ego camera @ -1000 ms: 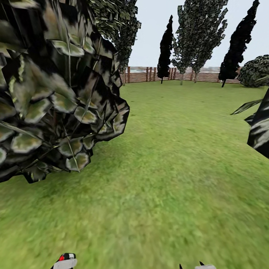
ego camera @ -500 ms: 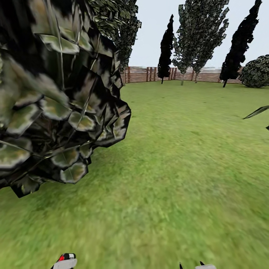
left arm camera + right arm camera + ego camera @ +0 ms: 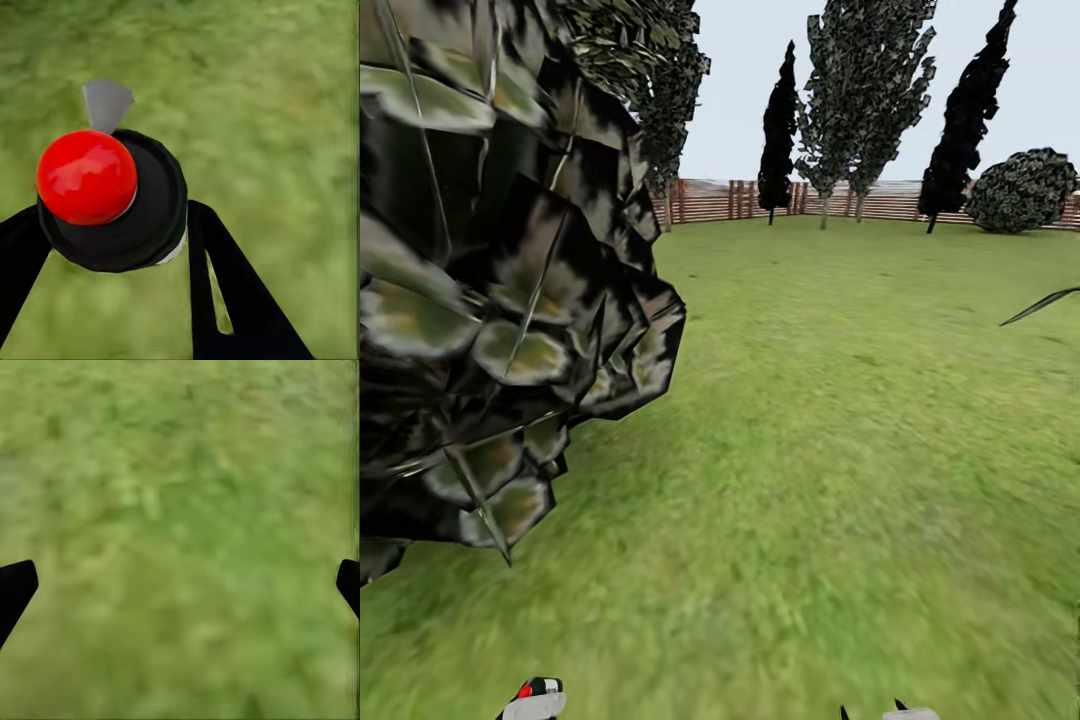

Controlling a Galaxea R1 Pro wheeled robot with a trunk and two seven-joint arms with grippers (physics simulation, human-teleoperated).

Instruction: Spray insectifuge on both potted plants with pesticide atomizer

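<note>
Transit across lawn [image 3: 810, 450]: left pincer [image 3: 112, 225] clamps the pesticide atomizer [image 3: 112, 199]; right pincer [image 3: 180, 577] gapes wide, empty. Skirt the dark shrub [image 3: 490, 280], keeping the bottle level.

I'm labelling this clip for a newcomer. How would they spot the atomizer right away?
Start at the big dark-leaved shrub on the lawn, then drop to the head view's bottom edge. There the left gripper clamps the pesticide atomizer: round and black, the only thing with a glossy red cap.
</note>
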